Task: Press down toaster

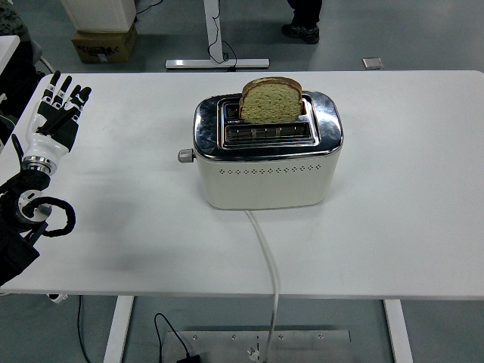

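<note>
One bread slice stands raised — cream toaster unpressed.

bright even light | glare on toaster top | soft shadows | sharp

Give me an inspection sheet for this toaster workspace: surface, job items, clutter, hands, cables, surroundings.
Surface: white table, bare apart from the job's things.
Job's things: cream and chrome toaster at mid-table; bread slice standing high in the far slot, near slot empty; lever knob on the toaster's left end, apparently not yet pressed.
Clutter: nothing seen.
Hands: left robot hand at the table's left edge, fingers spread, holding nothing, well clear of the toaster; right hand not in view.
Cables: white power cord runs from the toaster over the near edge; black cable on the floor below.
Surroundings: cardboard box, a table stand's base, a person's shoe beyond the table.
</note>
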